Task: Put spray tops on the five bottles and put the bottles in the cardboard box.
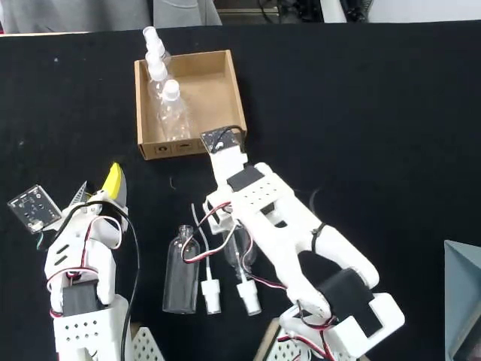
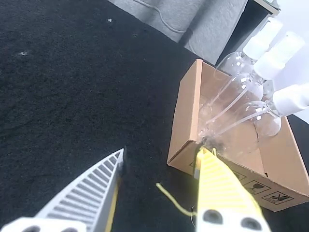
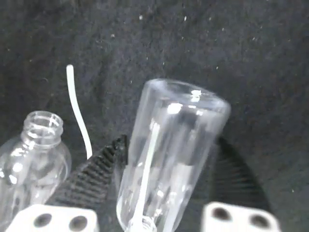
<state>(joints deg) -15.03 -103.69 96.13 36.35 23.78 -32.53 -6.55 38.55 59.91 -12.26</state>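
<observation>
The cardboard box stands at the back left of centre and holds three clear bottles with white spray tops. My right gripper is closing on a fourth clear bottle lying near the table's front; a tube runs inside it and a white spray top sits at its neck. Beside it lies an uncapped bottle, with a loose spray top and its tube between them. My left gripper stands open, in front of the box, holding nothing.
The table is covered with black cloth. A grey container shows at the right edge. Black cloth lies bare to the right of the box and across the far right.
</observation>
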